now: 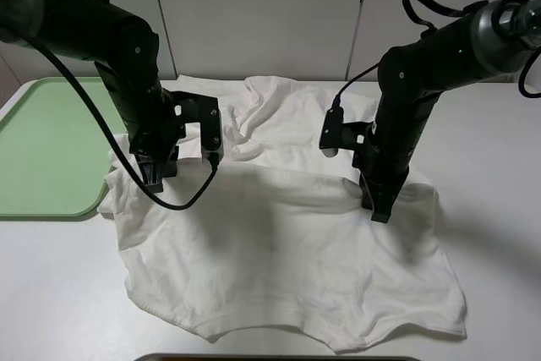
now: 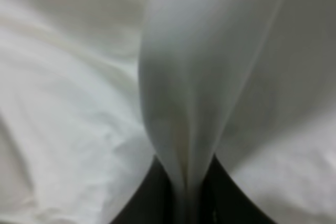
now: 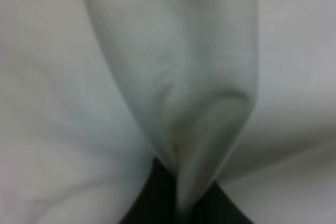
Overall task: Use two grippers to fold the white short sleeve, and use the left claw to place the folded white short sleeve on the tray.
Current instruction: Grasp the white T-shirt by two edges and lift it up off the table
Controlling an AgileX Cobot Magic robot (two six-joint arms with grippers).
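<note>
white tabletop (image 1: 499, 166), pale wall (image 1: 262, 14); left pincer (image 1: 153, 177) and right pincer (image 1: 379, 209) each grip the white short sleeve (image 1: 279, 251)

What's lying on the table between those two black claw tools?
Only the white short sleeve: its wrinkled cloth spans from the left tool to the right tool, seen in the exterior high view.

Wrinkled cotton short-sleeve T-shirt (image 1: 287, 259): plain white. Smooth table (image 1: 499, 234): white. Flat rectangular plastic tray (image 1: 42, 150) at its left edge: pale green. Left jointed claw (image 1: 156, 177), right jointed claw (image 1: 379, 207), looped cable (image 1: 182, 202): all black.
</note>
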